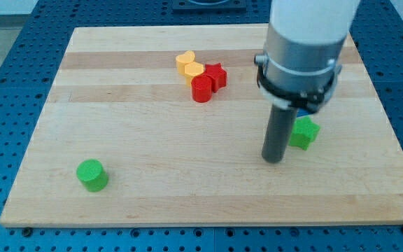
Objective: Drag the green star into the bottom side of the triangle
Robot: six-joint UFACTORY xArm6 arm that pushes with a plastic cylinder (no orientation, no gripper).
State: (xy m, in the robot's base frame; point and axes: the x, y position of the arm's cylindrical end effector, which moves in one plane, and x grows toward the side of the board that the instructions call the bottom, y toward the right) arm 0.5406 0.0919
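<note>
You are looking at a pale wooden board (187, 189) that lies on a blue table with rows of little holes (5, 42).

The big white and grey arm (306, 42) comes down from the view's top on the right side. It ends in a straight dark rod. There are no fingers on it to open or close. My tip (273, 160) sits on the board at the bottom of that rod.

The small green star block (303, 132) is just to the view's right of the rod, a bit above my tip. It looks very close to the rod, but you cannot tell if they touch. A tiny bit of something blue (303, 112) peeks out from under the arm, right above the green star. The arm hides most of it, so you cannot tell its shape. No triangle shows clearly.

Up near the view's top, in the middle of the board, four blocks huddle together. A yellow heart-shaped block (185, 61) and an orange-yellow block (192, 71) sit on the left of the group. A red star block (216, 75) and a red round block (201, 89) sit on the right, all touching or nearly so.

Far away, near the view's bottom left, a green round block (92, 175) stands alone.
</note>
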